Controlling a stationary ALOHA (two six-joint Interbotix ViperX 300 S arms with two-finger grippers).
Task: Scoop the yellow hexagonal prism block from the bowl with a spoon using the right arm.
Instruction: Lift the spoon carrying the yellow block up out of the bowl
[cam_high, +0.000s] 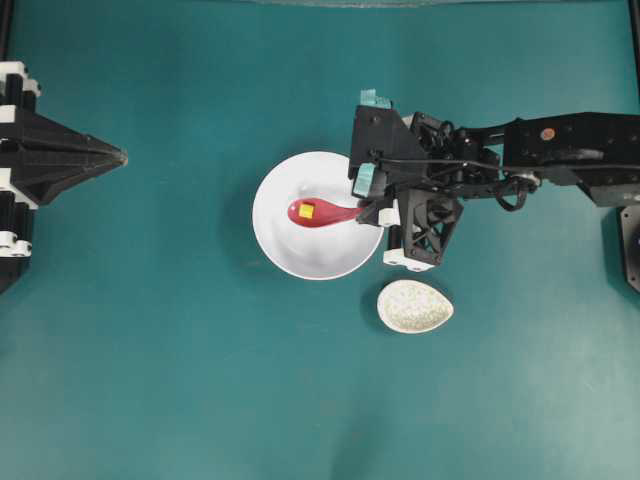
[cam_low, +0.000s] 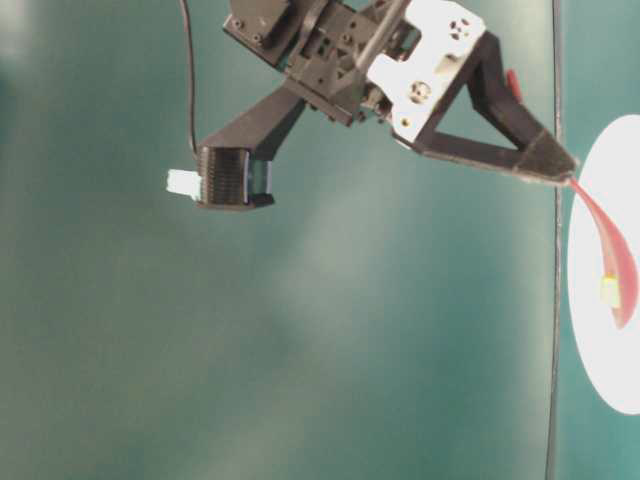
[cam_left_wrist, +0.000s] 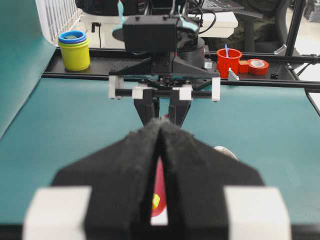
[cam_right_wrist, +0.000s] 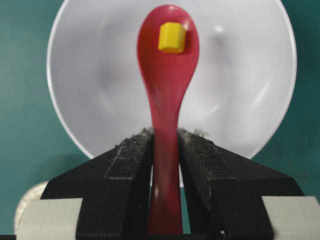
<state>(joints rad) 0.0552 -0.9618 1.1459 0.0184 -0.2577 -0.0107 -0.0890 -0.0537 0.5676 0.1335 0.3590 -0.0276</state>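
Yellow block (cam_right_wrist: 172, 37) in spoon (cam_right_wrist: 167, 90) over bowl (cam_high: 290, 250) — R hand (cam_right_wrist: 165, 145) clamps handle; speckled dish (cam_high: 414, 306) nearby; L hand (cam_left_wrist: 161, 131) closed.

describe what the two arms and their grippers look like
Right arm: black jointed links, black cables looped at the wrist, an orange dot on top, white parts and teal tabs by the right gripper, whose fingers are black with foam pads. Left gripper: black, pointed, white blocks, no teal.

spoon (cam_right_wrist: 167, 100): glossy, smooth red plastic
bowl (cam_right_wrist: 100, 75): smooth white, faint sheen
right end effector (cam_right_wrist: 166, 145) pads (cam_right_wrist: 131, 157): rough black foam
table (cam_high: 150, 350): matt teal
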